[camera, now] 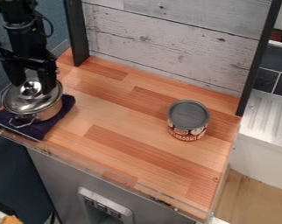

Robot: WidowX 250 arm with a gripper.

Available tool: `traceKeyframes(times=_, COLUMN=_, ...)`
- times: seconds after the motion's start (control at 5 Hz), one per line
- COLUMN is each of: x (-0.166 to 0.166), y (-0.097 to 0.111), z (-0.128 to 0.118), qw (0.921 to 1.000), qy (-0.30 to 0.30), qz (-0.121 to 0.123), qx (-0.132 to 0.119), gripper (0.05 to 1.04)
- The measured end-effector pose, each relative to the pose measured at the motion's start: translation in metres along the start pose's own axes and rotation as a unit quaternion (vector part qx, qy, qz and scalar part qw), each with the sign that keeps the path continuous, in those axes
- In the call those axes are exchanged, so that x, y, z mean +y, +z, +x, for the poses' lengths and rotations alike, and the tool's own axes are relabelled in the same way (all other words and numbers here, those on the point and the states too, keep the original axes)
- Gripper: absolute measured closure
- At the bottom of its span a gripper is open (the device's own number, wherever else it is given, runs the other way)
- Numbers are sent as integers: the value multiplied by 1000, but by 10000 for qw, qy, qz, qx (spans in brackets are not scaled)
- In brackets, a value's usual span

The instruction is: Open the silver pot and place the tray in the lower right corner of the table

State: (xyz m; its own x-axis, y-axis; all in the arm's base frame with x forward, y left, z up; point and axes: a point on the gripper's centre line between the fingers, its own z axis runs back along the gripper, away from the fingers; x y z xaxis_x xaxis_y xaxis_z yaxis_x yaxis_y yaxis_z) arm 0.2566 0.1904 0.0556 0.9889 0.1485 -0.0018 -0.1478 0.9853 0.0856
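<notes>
A wooden tabletop (125, 127) in warm reddish and pale strips runs below the fingers and away to the right of them; behind it, to the upper right of the fingers, stands a backboard (167, 39) of whitewashed planks between two black posts, and a blue-grey wall (52, 15) shows at the left. The black gripper (33, 87) hangs down at the left side of the view; its fingers stand wide apart, one on either side of the round lid knob (30, 88); whether either one touches the knob or the lid, I cannot tell.

The silver pot (46, 113) is directly under the fingers, upright, with its shiny metal lid (22, 103) on; the lid hides the inside, so what the pot holds cannot be told. A wire handle (19, 124) curves out from the side of the pot, below the fingers in the view; the pot sits on a dark purple cloth (57, 121), which spreads out beneath it, to the right of the fingers and below them.

Well apart from the fingers, to their right, a tin can (188, 118) stands upright on the wood; its round top is grey, its side bears a printed red, white and dark label; I cannot tell whether it is sealed or what is in it.
</notes>
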Motion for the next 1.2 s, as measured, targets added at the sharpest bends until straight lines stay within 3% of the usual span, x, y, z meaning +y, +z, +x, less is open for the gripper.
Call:
traceKeyframes(times=0.2, x=3, y=-3, z=-2, qw=9999, qy=48, qz=98, qx=89, gripper=129)
traceKeyframes(times=0.6, x=6, y=-9, z=0, qw=9987, qy=72, qz=401, qx=301, gripper=705)
traceKeyframes(times=0.8, x=5, y=-8, z=0, qw=9984, qy=57, qz=457, qx=318, gripper=803)
traceKeyframes(times=1.0, x=-10, y=-1, z=4, qw=9978, qy=-148, qz=573, qx=285, gripper=803)
traceKeyframes(times=1.2, x=-43, y=40, z=11, qw=9949, qy=-484, qz=812, qx=-360, gripper=803)
